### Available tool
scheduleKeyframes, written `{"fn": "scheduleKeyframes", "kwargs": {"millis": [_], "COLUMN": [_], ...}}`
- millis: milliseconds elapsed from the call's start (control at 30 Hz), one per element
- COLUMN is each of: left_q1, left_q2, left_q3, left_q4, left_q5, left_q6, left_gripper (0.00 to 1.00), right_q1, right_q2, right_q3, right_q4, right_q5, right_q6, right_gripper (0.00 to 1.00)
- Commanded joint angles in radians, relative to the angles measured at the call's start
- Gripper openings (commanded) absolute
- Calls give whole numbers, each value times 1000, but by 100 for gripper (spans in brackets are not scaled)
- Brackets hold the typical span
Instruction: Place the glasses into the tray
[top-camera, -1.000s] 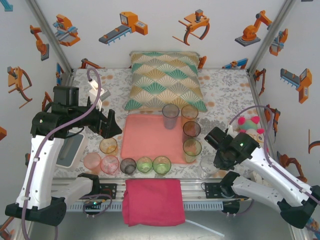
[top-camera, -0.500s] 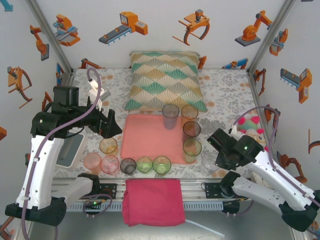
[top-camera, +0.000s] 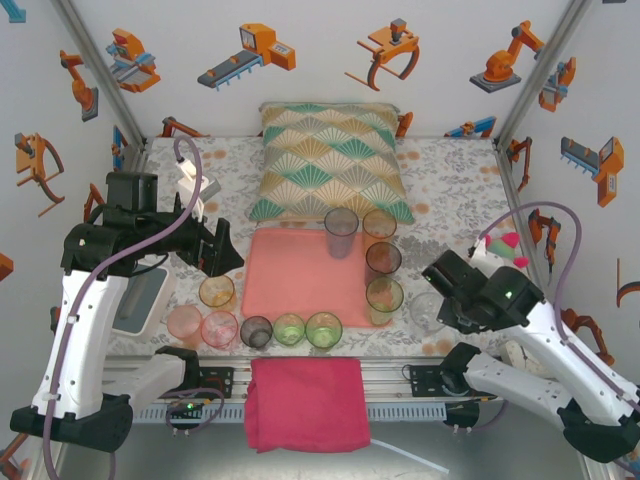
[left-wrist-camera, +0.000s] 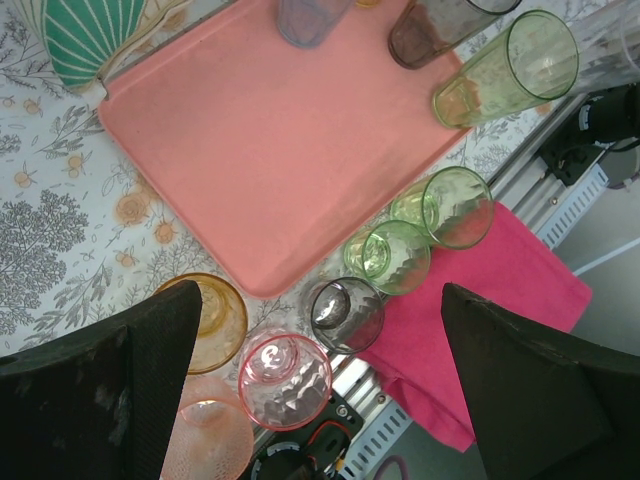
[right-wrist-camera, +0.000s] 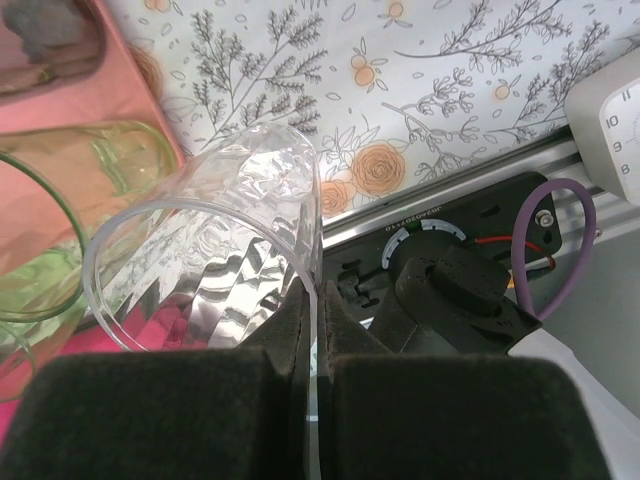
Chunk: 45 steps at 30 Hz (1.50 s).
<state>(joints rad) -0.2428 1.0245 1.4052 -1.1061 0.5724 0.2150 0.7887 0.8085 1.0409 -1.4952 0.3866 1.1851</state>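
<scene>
The salmon-pink tray (top-camera: 290, 280) lies mid-table. Three glasses stand along its right edge: smoky (top-camera: 383, 260), green (top-camera: 384, 297) and amber (top-camera: 379, 225), with a grey-blue one (top-camera: 340, 232) beside them. A row of glasses stands off the tray's near left corner: amber (top-camera: 217, 292), pink (top-camera: 219, 328), smoky (top-camera: 256, 331) and green (top-camera: 323, 329). My right gripper (top-camera: 440, 305) is shut on the rim of a clear glass (right-wrist-camera: 210, 270) just right of the tray (right-wrist-camera: 110, 90). My left gripper (left-wrist-camera: 320, 400) hangs open high by the tray's left edge, holding nothing.
A fan-patterned cushion (top-camera: 330, 160) lies behind the tray. A magenta cloth (top-camera: 305, 400) drapes over the front rail. A plush toy (top-camera: 505, 245) sits at the right, a white device (top-camera: 145, 295) at the left. Cage posts frame the table.
My right gripper has shut on the clear glass's rim, and the arm has shifted right and back, bringing the glass with it. The left arm has not moved.
</scene>
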Motion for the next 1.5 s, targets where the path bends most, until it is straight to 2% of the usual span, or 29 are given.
{"fn": "scheduleKeyframes", "kwargs": {"millis": [0, 433, 767, 1167, 1467], "left_q1": [-6, -7, -6, -6, -3], "left_q2": [-9, -1, -24, -41, -30], "left_q3": [28, 54, 26, -20, -14], "left_q4": [13, -14, -25, -19, -14], "left_q5": [6, -2, -104, -118, -119], "left_q6": [0, -25, -9, -17, -21], "left_gripper": [97, 97, 97, 97, 97], "right_q1": [-4, -49, -63, -69, -68], "right_q2": [20, 136, 322, 536, 715], "right_q3": [66, 358, 585, 870, 1072], "right_q4": [-37, -120, -87, 14, 47], "right_q5": [75, 173, 192, 126, 41], "right_q6": [-15, -168, -331, -542, -633], "right_gripper": [0, 0, 0, 0, 0]}}
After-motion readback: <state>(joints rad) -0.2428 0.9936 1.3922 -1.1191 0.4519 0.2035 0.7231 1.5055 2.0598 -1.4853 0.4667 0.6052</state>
